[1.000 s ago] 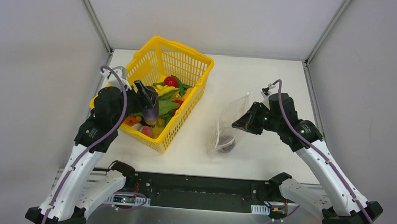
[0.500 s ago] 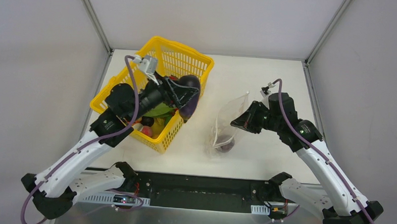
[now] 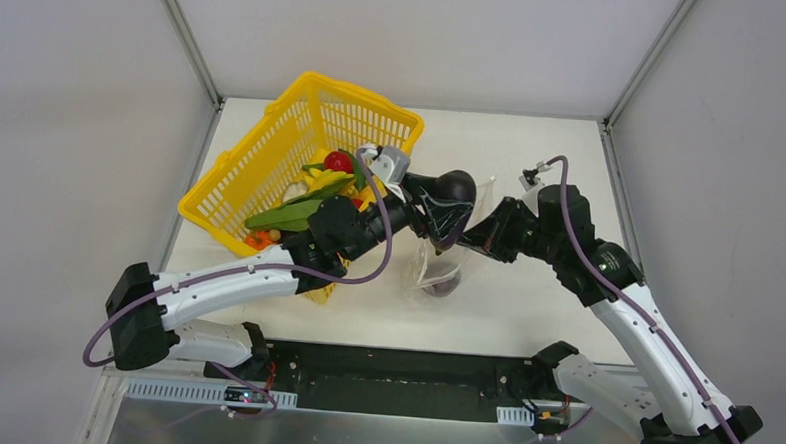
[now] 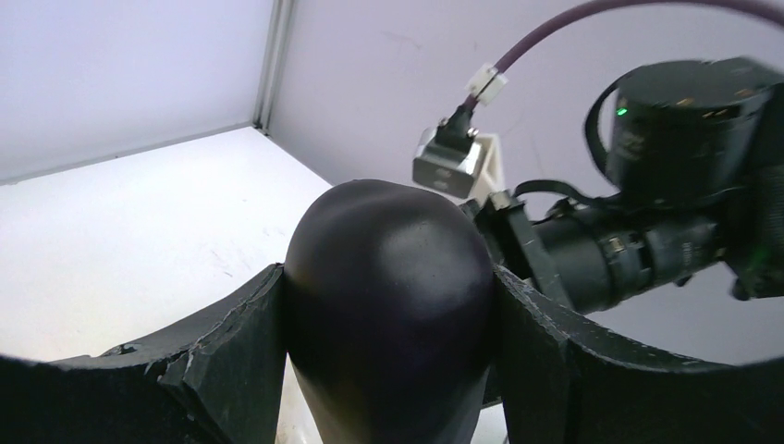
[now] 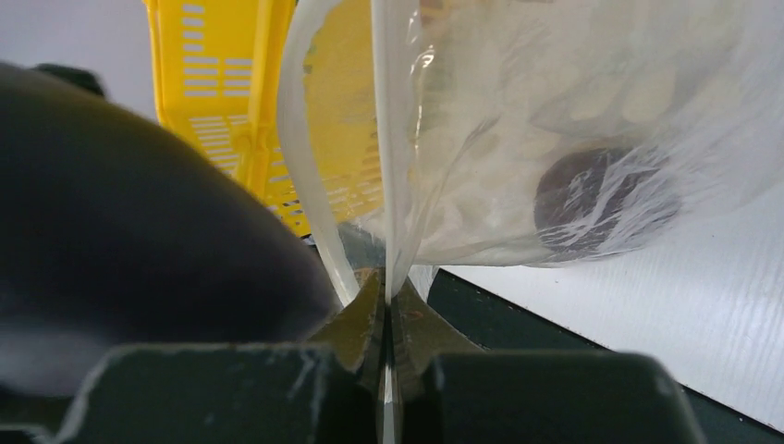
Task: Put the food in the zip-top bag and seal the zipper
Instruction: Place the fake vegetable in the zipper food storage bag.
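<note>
Eggplant over open bag, mid-table.

Clamped in left gripper (image 3: 434, 208), fingers (image 4: 231, 351) tight on both flanks: dark purple toy eggplant (image 3: 456, 193), poised just above mouth of zip-top bag (image 3: 430, 269), near table (image 3: 542, 148) centre, a shade toward 3 o'clock. Pinched in right gripper (image 5: 386, 310), reaching in from 3 o'clock, jaws narrowed to a slit: one lip of bag at zipper (image 5: 381, 139), held up; other lip bowed away, mouth gaping. At bag bottom: one dark purple round piece (image 5: 596, 199). At 10 o'clock: yellow mesh basket (image 3: 272, 152) with remaining food (image 3: 310, 203), red, yellow, green.
</note>
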Controlling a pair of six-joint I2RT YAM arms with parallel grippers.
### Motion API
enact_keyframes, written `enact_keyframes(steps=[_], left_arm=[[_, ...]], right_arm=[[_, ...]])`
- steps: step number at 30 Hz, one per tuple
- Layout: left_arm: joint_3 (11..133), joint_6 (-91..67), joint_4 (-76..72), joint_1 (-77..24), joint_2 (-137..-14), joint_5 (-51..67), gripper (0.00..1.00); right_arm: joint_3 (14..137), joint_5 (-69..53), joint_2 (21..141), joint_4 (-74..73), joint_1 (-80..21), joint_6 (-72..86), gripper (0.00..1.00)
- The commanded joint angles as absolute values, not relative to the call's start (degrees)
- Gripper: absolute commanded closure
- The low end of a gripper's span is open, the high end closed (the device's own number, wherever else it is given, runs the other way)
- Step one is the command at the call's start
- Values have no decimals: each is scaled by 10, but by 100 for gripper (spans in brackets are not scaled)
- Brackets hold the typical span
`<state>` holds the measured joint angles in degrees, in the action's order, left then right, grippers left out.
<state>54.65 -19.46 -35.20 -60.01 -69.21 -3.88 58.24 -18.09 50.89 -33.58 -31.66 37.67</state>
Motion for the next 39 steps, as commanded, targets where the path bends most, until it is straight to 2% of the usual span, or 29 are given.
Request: enact_keyframes(steps=[1,5,10,15,18,25,29,33,39], left_arm=[[525,-149,-503,-622,-714,-125,94],[497,-139,-543,-631,-732,-170,95],[474,-122,-523,-634,-732,-182,95],[466,-97,-461,-642,-726,-178,88],[475,-89,-400,-643,-719,-163,75],[551,-94,-187,-642,-711,-144,29],[566,-99,-148,-643,-700,-144,10],[586,-98,-108,-642,-680,-131,2],[600,-87,-50,-642,-636,-148,2]], right_arm=[[580,-186,487,-291,-320,402,100],[578,-183,478,-282,-321,411,100],[574,-177,468,-275,-320,416,99],[570,-175,467,-273,-321,416,99],[566,-172,467,-272,-321,416,99],[559,-169,466,-272,-320,414,99],[557,-163,461,-276,-320,412,99],[555,-159,458,-283,-320,409,99],[547,-170,452,-276,-320,402,99]])
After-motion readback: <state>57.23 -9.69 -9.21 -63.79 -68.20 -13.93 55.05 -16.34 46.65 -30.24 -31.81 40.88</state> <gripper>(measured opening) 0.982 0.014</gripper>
